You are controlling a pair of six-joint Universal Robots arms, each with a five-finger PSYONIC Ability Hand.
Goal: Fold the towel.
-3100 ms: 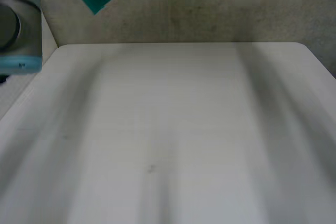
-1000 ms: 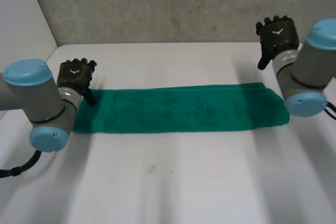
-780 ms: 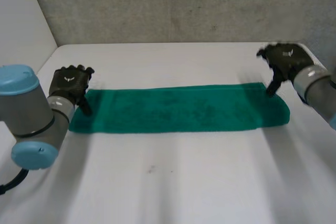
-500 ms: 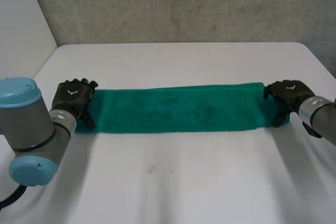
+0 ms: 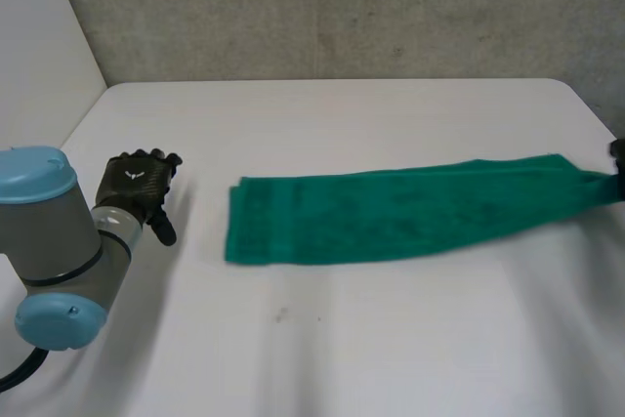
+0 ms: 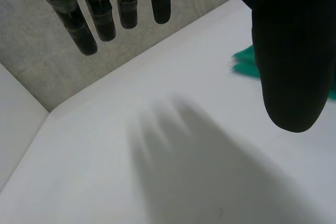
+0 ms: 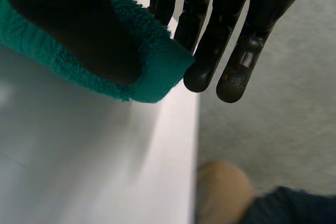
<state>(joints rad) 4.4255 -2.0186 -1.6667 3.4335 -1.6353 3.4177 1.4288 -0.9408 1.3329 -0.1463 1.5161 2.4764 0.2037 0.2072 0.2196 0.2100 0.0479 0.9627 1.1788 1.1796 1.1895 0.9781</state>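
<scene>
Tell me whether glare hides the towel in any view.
Head view: no glare, the towel reads plainly on the table. Right wrist view: the right hand's thumb covers part of it. Left wrist view: the left hand's thumb covers part too.

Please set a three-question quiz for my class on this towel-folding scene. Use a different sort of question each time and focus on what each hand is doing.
1. True or false: the left hand is holding the towel.
2. Multiple choice: how does the right hand meet the towel?
A) It pinches one end between thumb and fingers.
B) It presses the middle flat under the palm.
C) It hovers clear of the towel.
3. Fill in the blank: the towel's end nearest the left hand lies on the white ____.

Key
1. False. The left hand is open and apart from the towel.
2. A
3. table
</scene>
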